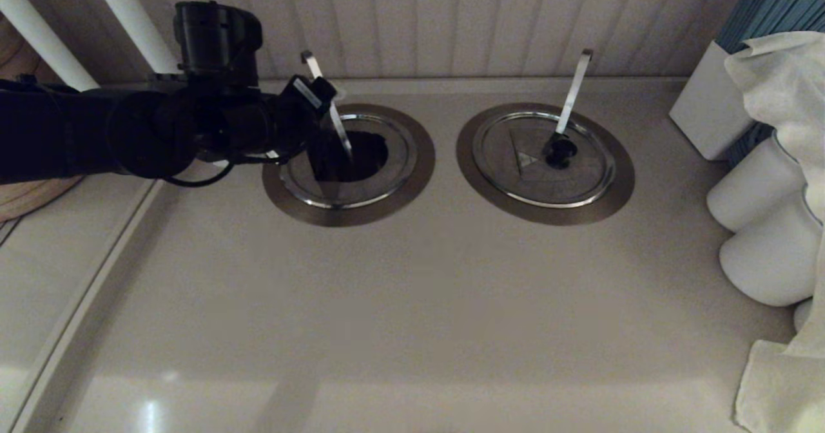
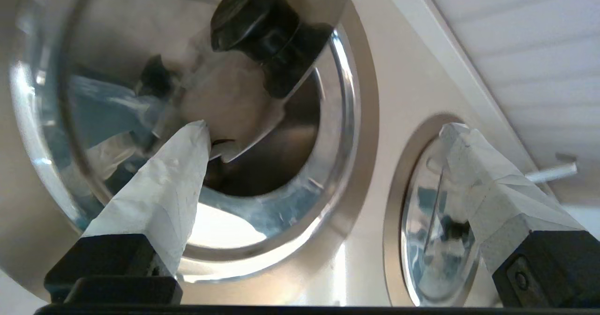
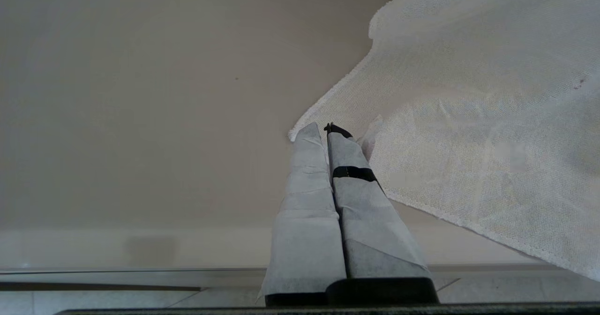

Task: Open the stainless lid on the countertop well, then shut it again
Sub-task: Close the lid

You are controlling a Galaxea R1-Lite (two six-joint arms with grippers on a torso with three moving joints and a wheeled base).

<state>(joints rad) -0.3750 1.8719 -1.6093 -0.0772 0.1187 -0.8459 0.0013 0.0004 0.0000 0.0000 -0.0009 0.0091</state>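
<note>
The counter [image 1: 412, 304] carried two steel-ringed wells near its back edge; the left well [image 1: 348, 162] stood partly uncovered, its lid [image 2: 243, 113] tilted up on edge over the hole, black knob [image 2: 262, 29] showing; the left gripper [image 2: 323, 137] hung spread wide, one finger [image 2: 164, 188] at the lid's rim; the right gripper [image 3: 326, 132], pressed together, sat by a white cloth [image 3: 468, 118].

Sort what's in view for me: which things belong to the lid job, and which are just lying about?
Job: stainless lid, tilted up over the countertop well; hook-tipped handle; left gripper, jaws open at the lid.

Lying about: twin lid, lying flat; white cloth; white cylinders; right gripper, parked by the cloth, jaws shut.
</note>
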